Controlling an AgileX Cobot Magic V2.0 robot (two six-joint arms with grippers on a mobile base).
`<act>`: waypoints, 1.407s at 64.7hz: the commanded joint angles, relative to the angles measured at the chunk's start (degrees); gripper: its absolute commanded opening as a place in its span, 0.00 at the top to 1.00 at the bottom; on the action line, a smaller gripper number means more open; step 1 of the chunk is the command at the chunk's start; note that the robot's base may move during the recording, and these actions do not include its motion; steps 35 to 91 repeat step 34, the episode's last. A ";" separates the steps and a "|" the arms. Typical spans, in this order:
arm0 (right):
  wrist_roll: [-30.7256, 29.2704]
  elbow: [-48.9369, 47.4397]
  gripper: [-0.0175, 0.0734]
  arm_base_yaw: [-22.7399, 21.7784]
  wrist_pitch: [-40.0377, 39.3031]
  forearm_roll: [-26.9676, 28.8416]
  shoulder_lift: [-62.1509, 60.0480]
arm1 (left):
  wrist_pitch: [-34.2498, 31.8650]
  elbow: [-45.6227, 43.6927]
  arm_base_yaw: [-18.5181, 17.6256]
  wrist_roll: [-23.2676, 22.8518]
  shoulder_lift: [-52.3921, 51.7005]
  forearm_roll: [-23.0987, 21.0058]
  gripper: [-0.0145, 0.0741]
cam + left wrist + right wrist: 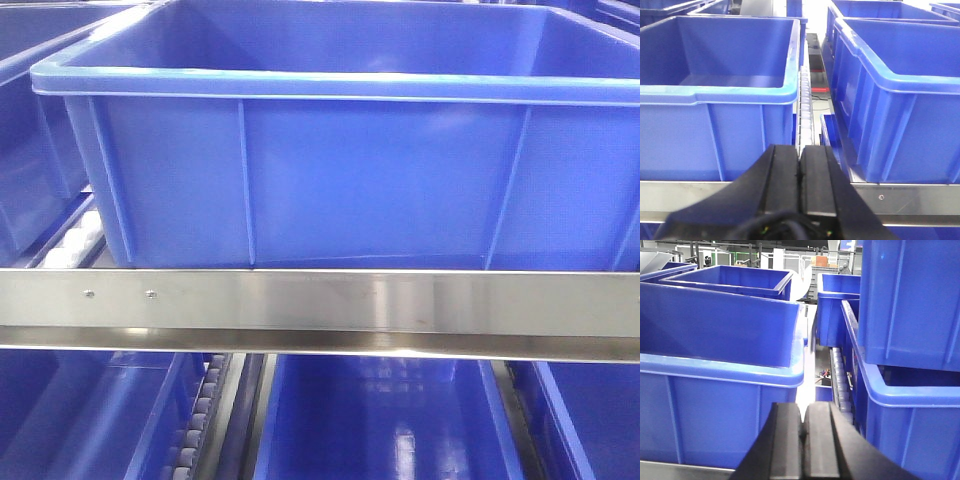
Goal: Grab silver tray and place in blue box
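Observation:
The blue box fills the front view, a deep ribbed crate standing on a shelf behind a steel rail; what shows of its inside is bare. The silver tray is out of view in every frame. My left gripper is shut with nothing between its black fingers. It points at the gap between two blue crates, level with the rail. My right gripper is also shut and holds nothing, aimed at a gap between crates. Neither gripper appears in the front view.
More blue crates stand around: one on the left and one on the right of the left gripper, a stacked pair beside the right gripper. A roller track runs between crates. Lower crates sit under the rail.

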 commanded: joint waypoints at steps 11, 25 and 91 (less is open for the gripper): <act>0.06 0.10 0.75 -0.47 -4.72 0.06 -1.21 | -5.18 -0.14 -0.40 -0.23 -1.12 0.01 0.95; 0.06 0.10 0.75 -0.47 -4.72 0.06 -1.21 | -5.18 -0.14 -0.40 -0.23 -1.12 0.01 0.95; 0.06 0.10 0.75 -0.47 -4.72 0.06 -1.21 | -5.18 -0.14 -0.40 -0.23 -1.12 0.01 0.95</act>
